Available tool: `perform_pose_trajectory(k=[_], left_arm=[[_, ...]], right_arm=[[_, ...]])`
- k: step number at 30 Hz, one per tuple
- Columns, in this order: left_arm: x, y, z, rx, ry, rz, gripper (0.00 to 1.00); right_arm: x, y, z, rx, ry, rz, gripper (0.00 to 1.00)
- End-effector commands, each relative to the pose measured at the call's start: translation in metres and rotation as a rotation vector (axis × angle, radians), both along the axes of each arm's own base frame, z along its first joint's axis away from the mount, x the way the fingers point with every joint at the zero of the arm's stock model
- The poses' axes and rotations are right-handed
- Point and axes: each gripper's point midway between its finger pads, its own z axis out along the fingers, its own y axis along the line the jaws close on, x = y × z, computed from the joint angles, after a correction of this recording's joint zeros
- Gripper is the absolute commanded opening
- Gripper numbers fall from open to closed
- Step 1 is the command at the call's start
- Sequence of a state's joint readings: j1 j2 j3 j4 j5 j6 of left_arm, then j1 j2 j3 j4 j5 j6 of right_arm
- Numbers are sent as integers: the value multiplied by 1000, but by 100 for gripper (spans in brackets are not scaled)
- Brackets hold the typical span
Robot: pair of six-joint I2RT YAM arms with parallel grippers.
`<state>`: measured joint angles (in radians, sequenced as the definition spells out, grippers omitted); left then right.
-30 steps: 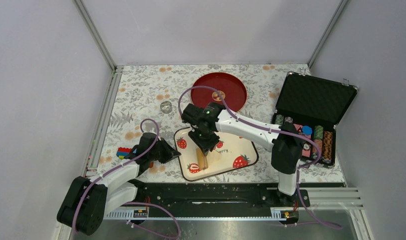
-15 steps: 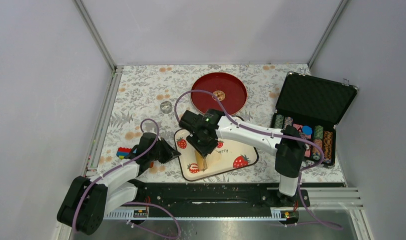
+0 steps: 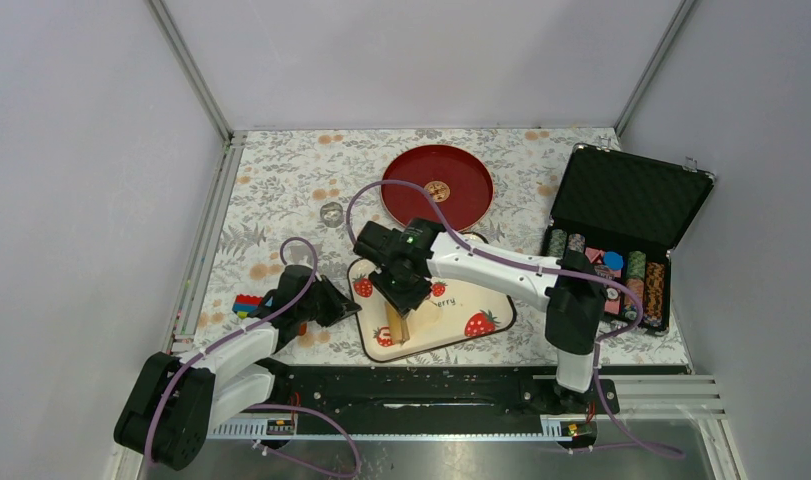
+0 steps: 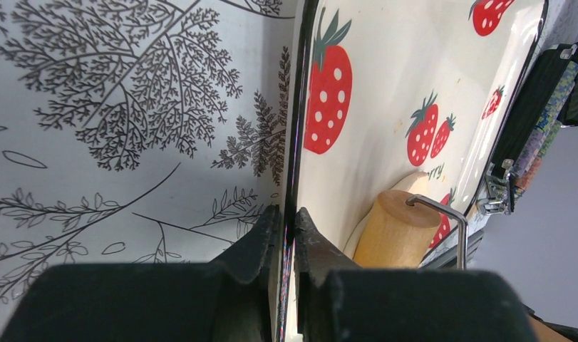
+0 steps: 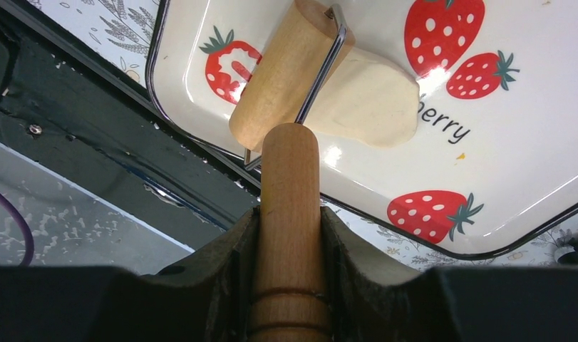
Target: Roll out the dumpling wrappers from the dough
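Right wrist view puts it plainest: the right gripper (image 5: 289, 239) is clamped tight round the wooden handle of the roller (image 5: 286, 78). The roller's barrel lies against the left side of the dough (image 5: 371, 103), a smooth pale patch flattened on the strawberry tray (image 5: 514, 171). That tray sits by the near edge of the bench, about midway along it. I'd call this the rolling step, part way through, since the patch looks lopsided and I can see nothing round cut from it. To my eye the next move is to drive the barrel back across the dough toward the right edge, pressing evenly, while the tray is kept from sliding. The left wrist view shows what the overhead one only hints at: the left gripper (image 4: 286, 224) has its jaws all but closed on the tray's thin black rim, pinning it at the left side. From above, the right arm hides much of the dough. Only that view, though, takes in the small metal ring (image 3: 331, 212) out toward the left edge and the red plate (image 3: 401, 180) nearer the far edge.
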<state>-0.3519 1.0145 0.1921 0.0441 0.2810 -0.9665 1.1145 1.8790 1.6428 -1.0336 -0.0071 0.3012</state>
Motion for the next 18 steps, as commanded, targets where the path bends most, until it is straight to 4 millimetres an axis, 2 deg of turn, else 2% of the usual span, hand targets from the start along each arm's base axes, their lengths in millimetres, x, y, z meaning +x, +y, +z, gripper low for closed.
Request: perform_pose_trajectory(k=[1,9,14,18], left_arm=[[20,3,13,7,-63,44,0],[20,3,13,7,-63,43,0],[20,3,13,7,-63,44,0],[19,3,13,6,-62,43,0]], right_arm=[[-38,30,-57,-3,193,18,0],[-31,63,-30,111,193,4,0],[-11,70,9,202,92,-46,0],[11,60,45,278,-6,-123,0]])
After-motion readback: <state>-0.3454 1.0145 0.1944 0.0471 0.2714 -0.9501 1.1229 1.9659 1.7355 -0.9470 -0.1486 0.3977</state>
